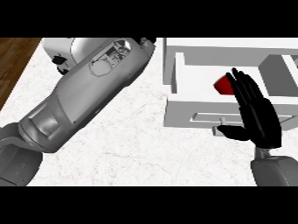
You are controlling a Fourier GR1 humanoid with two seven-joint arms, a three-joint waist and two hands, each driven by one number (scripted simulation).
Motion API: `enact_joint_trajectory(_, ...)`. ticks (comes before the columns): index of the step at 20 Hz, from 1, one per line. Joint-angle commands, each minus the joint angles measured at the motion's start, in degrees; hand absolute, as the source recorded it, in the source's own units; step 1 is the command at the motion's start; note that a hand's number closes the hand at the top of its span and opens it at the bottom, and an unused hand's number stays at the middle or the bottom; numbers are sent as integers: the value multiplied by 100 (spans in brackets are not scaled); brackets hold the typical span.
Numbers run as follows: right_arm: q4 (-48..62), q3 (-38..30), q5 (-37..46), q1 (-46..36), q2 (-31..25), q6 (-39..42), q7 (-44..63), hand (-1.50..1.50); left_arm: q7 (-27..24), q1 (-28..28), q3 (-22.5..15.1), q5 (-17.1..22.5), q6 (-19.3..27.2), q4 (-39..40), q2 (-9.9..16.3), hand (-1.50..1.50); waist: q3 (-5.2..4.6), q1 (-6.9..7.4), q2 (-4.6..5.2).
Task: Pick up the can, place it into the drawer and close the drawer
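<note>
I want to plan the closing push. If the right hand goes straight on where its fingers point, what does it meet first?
The right hand is open, its fingers pointing up the view over the open drawer. Going straight on, it would probably meet the red can lying inside first, then the drawer's back wall; depth is unclear.

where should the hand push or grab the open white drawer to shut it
Take the white drawer by its front panel, at the protruding handle on the side nearest the robot. That flat face looks toward the robot, and the right hand is open in front of it. The red can already lies inside.
</note>
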Motion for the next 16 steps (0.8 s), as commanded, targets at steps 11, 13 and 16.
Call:
enact_joint_trajectory(11, 2977, -501, 721, -1331, 209, -1570, -290, -150, 801, 947, -72, -287, -255, -1757, 1283, -150, 22, 235, 39)
enact_joint_trajectory(13, 3394, -542, 817, -1574, 225, -1827, -400, -150, 996, 741, -53, -365, -152, -1571, 1229, -150, 28, 133, 79)
enact_joint_trajectory(16, 3943, -802, 890, -2195, 121, -2033, -320, -150, 1130, 972, -178, -465, -40, -2020, 1292, -150, 28, 207, 74)
